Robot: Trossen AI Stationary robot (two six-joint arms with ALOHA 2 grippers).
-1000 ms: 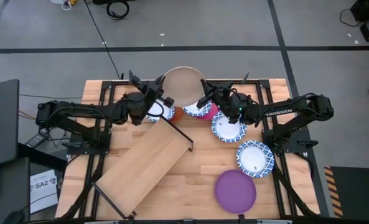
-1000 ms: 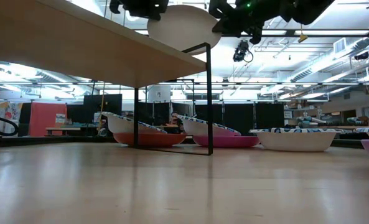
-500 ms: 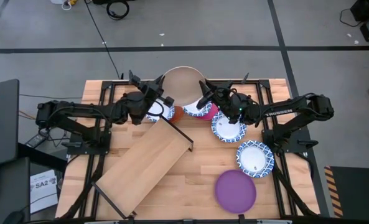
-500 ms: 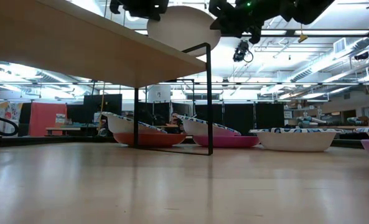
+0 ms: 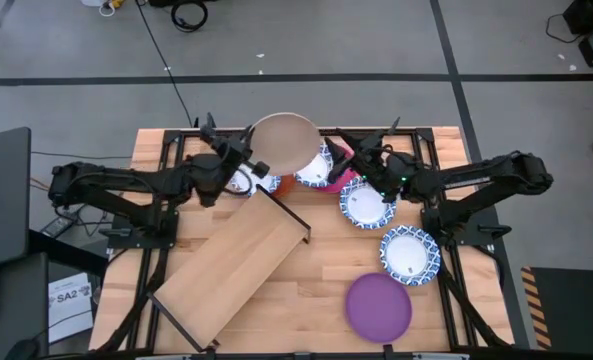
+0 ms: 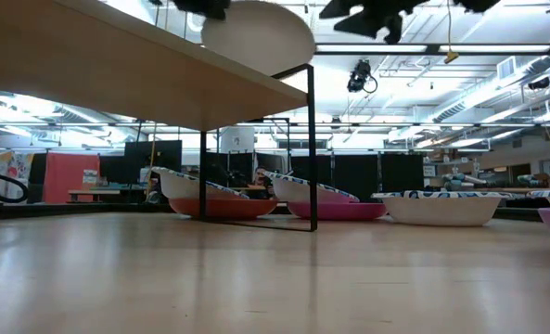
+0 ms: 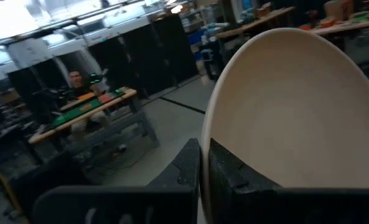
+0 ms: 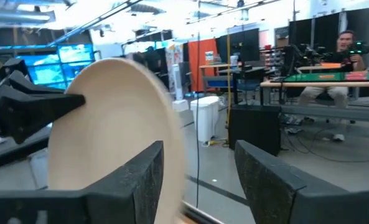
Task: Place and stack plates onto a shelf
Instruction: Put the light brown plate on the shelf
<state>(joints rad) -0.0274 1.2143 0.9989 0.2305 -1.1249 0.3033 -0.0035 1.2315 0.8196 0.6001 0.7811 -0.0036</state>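
A beige plate (image 5: 284, 143) hangs high over the table's far middle, with my left gripper (image 5: 252, 160) shut on its left rim. In the low view the beige plate (image 6: 256, 35) shows above the far end of the shelf (image 6: 117, 65). The shelf (image 5: 236, 262), a light wood board on black legs, stands askew at the near left. My right gripper (image 5: 344, 158) is open just right of the plate, touching nothing; in its wrist view the right gripper (image 8: 200, 180) has the beige plate (image 8: 109, 124) to one side of its spread fingers. My left gripper pinches the beige plate's rim (image 7: 204, 163) between its two fingers, one finger (image 7: 185, 169) on each face. It comes at the plate about level from the table's left. The plate is lifted clear of table and shelf, its hollow side up.
On the table lie two blue-and-white plates (image 5: 368, 205) (image 5: 409, 253) and a purple plate (image 5: 379, 306) at the right. A patterned plate sits on a magenta one (image 5: 338, 180), another on an orange one (image 5: 284, 184), at the far middle.
My right gripper has opened, let go of the beige plate's right rim and drawn back toward the table's right edge. My left gripper, still shut on the plate, has carried it a little toward the left edge.
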